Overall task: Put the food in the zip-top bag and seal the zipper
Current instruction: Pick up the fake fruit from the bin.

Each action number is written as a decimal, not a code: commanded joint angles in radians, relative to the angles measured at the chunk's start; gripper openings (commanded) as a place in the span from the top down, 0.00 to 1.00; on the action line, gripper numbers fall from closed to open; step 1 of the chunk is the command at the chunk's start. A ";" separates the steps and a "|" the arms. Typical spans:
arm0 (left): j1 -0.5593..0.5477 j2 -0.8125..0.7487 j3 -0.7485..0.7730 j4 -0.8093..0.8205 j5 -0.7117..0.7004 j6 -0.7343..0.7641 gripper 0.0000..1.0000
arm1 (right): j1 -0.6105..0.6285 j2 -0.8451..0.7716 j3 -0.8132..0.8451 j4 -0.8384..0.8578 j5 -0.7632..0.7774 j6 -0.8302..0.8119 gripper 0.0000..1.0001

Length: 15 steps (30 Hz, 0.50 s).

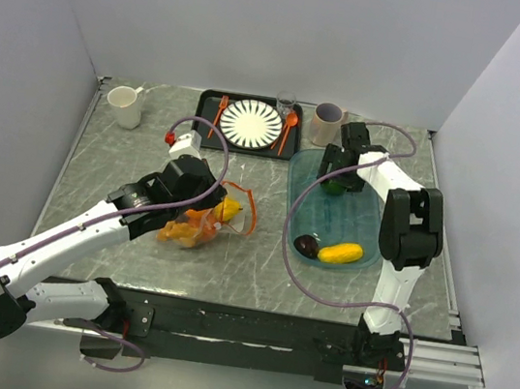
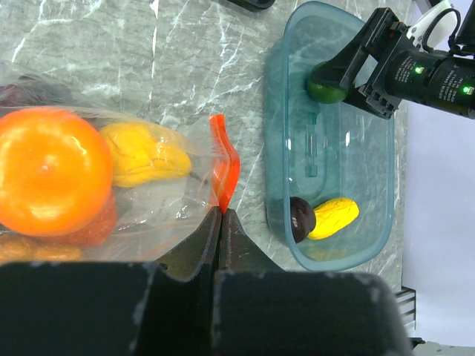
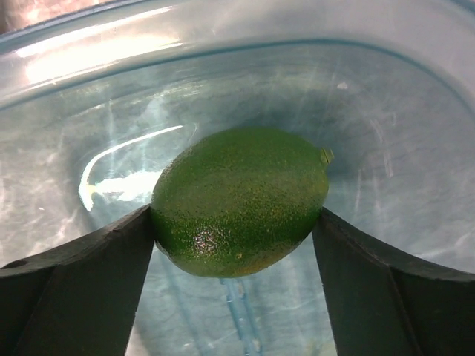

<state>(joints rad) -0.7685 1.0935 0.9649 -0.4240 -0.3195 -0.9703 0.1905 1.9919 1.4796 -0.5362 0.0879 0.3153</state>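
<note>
Green and pebbled like real citrus skin, the lime-shaped piece [image 3: 241, 200] sits on the floor of the teal tub [image 1: 302, 176], at the upper right of the overhead view. The right gripper [image 3: 234, 215] brackets it: the jaws stand wide, one dark pad [image 3: 74, 289] against each tapered end. From where I'm standing the step in hand looks like the pick-up of this piece. I'd judge it wants a careful squeeze at the tapered ends, since the shape is an oval and a hard, rounded shell could squirt out sideways. Then lift straight up to clear the tub's wall before swinging left toward the bag.

The zip-top bag [image 1: 198, 229] lies slumped on the grey marbled table [image 1: 118, 164] left of centre, soft clear film, crinkled and glossy. The left gripper [image 2: 220, 222] is pressed tight together, pinching the bag's edge right where the orange-red zipper [image 2: 225, 167] curls up as a stiff ribbon. That pinch should hold the mouth up and open toward the tub, otherwise the limp film may fold over the gap. Inside show a smooth round orange [image 2: 52, 170] and a lumpy yellow piece [image 2: 145, 152]. At the tub's lower end lie a second yellow piece [image 2: 334, 215] and a dark purple piece [image 2: 300, 219], touching each other
</note>
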 commanded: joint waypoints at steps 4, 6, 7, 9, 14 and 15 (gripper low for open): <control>0.000 -0.024 0.024 0.033 -0.012 0.002 0.99 | -0.019 -0.019 0.030 -0.007 -0.017 0.060 0.33; -0.002 -0.027 0.023 0.030 -0.015 0.002 0.99 | -0.022 -0.024 0.019 -0.004 -0.020 0.061 0.41; -0.002 -0.029 0.023 0.030 -0.015 0.002 0.99 | -0.022 -0.027 0.004 -0.001 -0.031 0.059 0.43; -0.002 -0.032 0.018 0.037 -0.010 0.002 0.99 | -0.022 -0.042 -0.011 0.010 -0.036 0.057 0.48; -0.002 -0.027 0.018 0.042 -0.003 -0.001 0.99 | -0.023 -0.099 -0.070 0.031 -0.083 0.048 0.69; -0.002 -0.027 0.020 0.044 -0.003 0.001 0.99 | -0.022 -0.131 -0.080 0.044 -0.085 0.047 0.73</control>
<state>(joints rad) -0.7685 1.0882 0.9649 -0.4248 -0.3195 -0.9707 0.1730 1.9667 1.4387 -0.5140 0.0402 0.3622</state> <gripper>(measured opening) 0.022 0.836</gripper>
